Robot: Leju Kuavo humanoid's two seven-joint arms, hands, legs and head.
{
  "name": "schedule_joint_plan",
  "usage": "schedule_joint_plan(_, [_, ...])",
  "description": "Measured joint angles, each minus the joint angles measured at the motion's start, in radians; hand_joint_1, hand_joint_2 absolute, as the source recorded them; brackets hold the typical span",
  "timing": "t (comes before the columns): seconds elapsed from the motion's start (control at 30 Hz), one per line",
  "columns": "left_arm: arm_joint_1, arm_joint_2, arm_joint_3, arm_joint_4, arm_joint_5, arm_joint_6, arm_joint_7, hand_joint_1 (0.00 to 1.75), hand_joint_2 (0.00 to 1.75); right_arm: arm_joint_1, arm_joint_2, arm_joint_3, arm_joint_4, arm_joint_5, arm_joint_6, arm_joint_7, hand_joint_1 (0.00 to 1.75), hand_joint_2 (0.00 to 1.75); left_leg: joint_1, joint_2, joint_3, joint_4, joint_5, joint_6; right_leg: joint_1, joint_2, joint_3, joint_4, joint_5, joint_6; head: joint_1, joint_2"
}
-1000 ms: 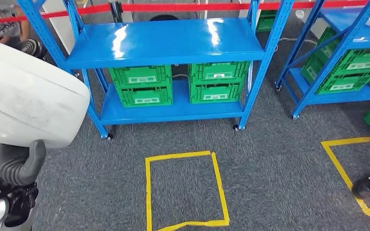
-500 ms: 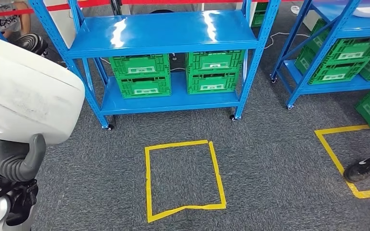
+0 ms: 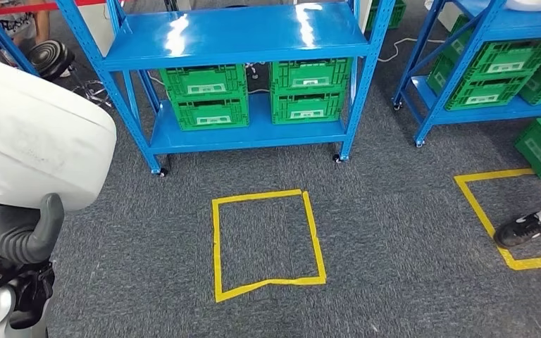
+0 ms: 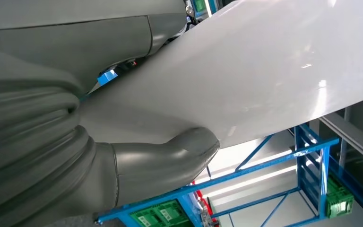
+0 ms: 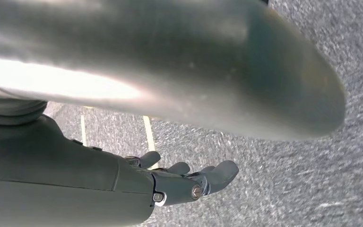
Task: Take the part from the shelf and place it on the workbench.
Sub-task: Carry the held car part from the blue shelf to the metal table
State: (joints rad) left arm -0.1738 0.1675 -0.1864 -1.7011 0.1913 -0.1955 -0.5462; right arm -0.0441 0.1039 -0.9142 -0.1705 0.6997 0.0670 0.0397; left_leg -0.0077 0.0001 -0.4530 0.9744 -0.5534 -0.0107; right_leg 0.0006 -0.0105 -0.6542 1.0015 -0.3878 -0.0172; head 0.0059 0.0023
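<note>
Four green crates [image 3: 257,95] on blue shelf [image 3: 239,35]

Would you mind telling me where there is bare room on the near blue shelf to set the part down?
The top deck of the near blue shelf is bare between its uprights. The lower deck is crowded at the back by green crates; a bare front strip and a slim gap between the stacks remain. The left hand holds the white part.

Glossy blue shelf [image 3: 236,39] at upper centre, bright green crates [image 3: 208,98] with pale labels beneath. Speckled dark grey carpet [image 3: 394,282] below, yellow tape square [image 3: 215,246] at centre. White part [image 3: 35,134] at left, over grey left hand [image 3: 21,236].
</note>
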Motion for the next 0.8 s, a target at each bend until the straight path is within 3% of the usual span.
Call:
schedule_joint_plan(0.07, [0.002, -0.004, 0.005, 0.003, -0.001, 0.001, -0.001, 1.75, 1.75, 0.003, 0.000, -0.001, 0.000, 0.003, -0.002, 0.014, 0.00, 0.00, 0.001, 0.002, -0.015, -0.009, 0.018, 0.012, -0.001, 0.002, -0.005, -0.005, 0.012, 0.012, -0.003, 0.000])
schedule_joint_plan(0.1, [0.002, -0.007, 0.006, 0.005, -0.003, 0.001, -0.001, 1.75, 1.75, 0.004, 0.000, -0.002, 0.000, 0.004, -0.002, 0.020, 0.00, 0.00, 0.004, 0.003, -0.023, -0.011, 0.029, 0.020, -0.001, 0.004, -0.012, 0.002, -0.001, 0.018, -0.003, 0.000])
schedule_joint_plan(0.17, [0.004, -0.012, 0.009, 0.009, -0.006, 0.001, 0.000, 1.75, 1.75, 0.006, -0.001, -0.003, 0.000, 0.004, -0.002, 0.022, 0.00, 0.00, 0.010, 0.006, -0.048, -0.013, 0.054, 0.029, -0.003, 0.007, -0.040, 0.081, -0.089, 0.027, 0.000, 0.000])
schedule_joint_plan(0.23, [0.009, -0.014, 0.011, 0.012, -0.006, 0.000, 0.001, 1.75, 1.75, 0.008, -0.002, -0.004, 0.000, 0.004, -0.002, 0.020, 0.00, 0.00, 0.010, 0.007, -0.081, -0.008, 0.078, 0.032, -0.006, 0.008, -0.074, 0.225, -0.186, 0.035, 0.004, 0.000])
schedule_joint_plan(0.27, [0.011, -0.015, 0.012, 0.016, -0.005, 0.000, 0.001, 1.75, 1.75, 0.008, -0.003, -0.005, 0.000, 0.006, -0.001, 0.017, 0.00, 0.00, 0.011, 0.008, -0.099, -0.004, 0.089, 0.031, -0.007, 0.008, -0.079, 0.279, -0.202, 0.038, 0.004, 0.000])
schedule_joint_plan(0.3, [0.013, -0.015, 0.014, 0.019, -0.004, 0.000, 0.001, 1.75, 1.75, 0.008, -0.005, -0.005, 0.000, 0.009, 0.001, 0.014, 0.00, 0.00, 0.011, 0.009, -0.117, 0.002, 0.099, 0.029, -0.008, 0.008, -0.068, 0.302, -0.195, 0.039, 0.004, 0.000])
schedule_joint_plan(0.33, [0.014, -0.015, 0.015, 0.023, -0.004, 0.000, 0.002, 1.75, 1.75, 0.008, -0.007, -0.005, 0.000, 0.012, 0.002, 0.011, 0.00, 0.00, 0.012, 0.009, -0.134, 0.008, 0.106, 0.027, -0.009, 0.008, -0.038, 0.285, -0.171, 0.040, 0.004, 0.000])
schedule_joint_plan(0.37, [0.015, -0.015, 0.016, 0.026, -0.003, 0.000, 0.002, 1.75, 1.75, 0.008, -0.010, -0.005, 0.000, 0.015, 0.004, 0.009, 0.00, 0.00, 0.014, 0.010, -0.150, 0.016, 0.113, 0.023, -0.010, 0.008, 0.009, 0.232, -0.146, 0.041, 0.004, 0.000])
schedule_joint_plan(0.43, [0.015, -0.015, 0.021, 0.030, -0.003, 0.000, 0.002, 1.75, 1.75, 0.007, -0.012, -0.005, 0.000, 0.016, 0.004, 0.006, 0.00, 0.00, 0.015, 0.010, -0.177, 0.035, 0.123, 0.012, -0.010, 0.011, 0.112, 0.087, -0.142, 0.037, 0.005, 0.000])
schedule_joint_plan(0.47, [0.015, -0.015, 0.024, 0.031, -0.003, -0.001, 0.002, 1.75, 1.75, 0.006, -0.013, -0.005, 0.000, 0.016, 0.004, 0.006, 0.00, 0.00, 0.014, 0.010, -0.185, 0.042, 0.129, 0.006, -0.009, 0.012, 0.144, 0.036, -0.152, 0.031, 0.005, 0.000])
schedule_joint_plan(0.5, [0.015, -0.014, 0.026, 0.031, -0.003, -0.001, 0.001, 1.75, 1.75, 0.006, -0.013, -0.005, 0.000, 0.016, 0.004, 0.005, 0.00, 0.00, 0.013, 0.010, -0.190, 0.045, 0.135, -0.001, -0.006, 0.014, 0.156, 0.010, -0.164, 0.024, 0.005, 0.000])
schedule_joint_plan(0.57, [0.017, -0.014, 0.029, 0.034, -0.002, -0.001, 0.001, 1.75, 1.75, 0.008, -0.013, -0.005, 0.000, 0.016, 0.005, 0.004, 0.00, 0.00, 0.015, 0.010, -0.194, 0.045, 0.147, -0.015, -0.004, 0.013, 0.148, 0.006, -0.156, 0.004, 0.006, 0.000])
schedule_joint_plan(0.63, [0.021, -0.012, 0.032, 0.036, 0.002, -0.001, 0.000, 1.75, 1.75, 0.008, -0.013, -0.005, 0.000, 0.016, 0.005, 0.000, 0.00, 0.00, 0.017, 0.008, -0.208, 0.073, 0.108, -0.027, -0.005, 0.009, 0.131, 0.005, -0.138, -0.015, 0.004, 0.000])
schedule_joint_plan(0.73, [0.036, -0.009, 0.037, 0.037, 0.016, -0.001, 0.004, 1.75, 1.75, 0.008, -0.013, -0.005, 0.000, 0.022, 0.004, 0.006, 0.00, 0.00, 0.018, 0.005, -0.247, 0.237, -0.029, -0.038, -0.003, 0.006, 0.096, 0.005, -0.108, -0.030, 0.002, 0.000])
schedule_joint_plan(0.77, [0.044, -0.009, 0.039, 0.037, 0.021, -0.001, 0.006, 1.75, 1.75, 0.008, -0.013, -0.005, 0.000, 0.025, 0.004, 0.010, 0.00, 0.00, 0.018, 0.005, -0.253, 0.292, -0.052, -0.039, -0.001, 0.005, 0.084, 0.006, -0.097, -0.031, 0.001, 0.000])
schedule_joint_plan(0.8, [0.052, -0.009, 0.042, 0.037, 0.026, -0.001, 0.009, 1.75, 1.75, 0.008, -0.013, -0.005, 0.000, 0.027, 0.004, 0.012, 0.00, 0.00, 0.018, 0.005, -0.247, 0.322, -0.052, -0.037, 0.002, 0.005, 0.071, 0.007, -0.086, -0.031, 0.001, 0.000])
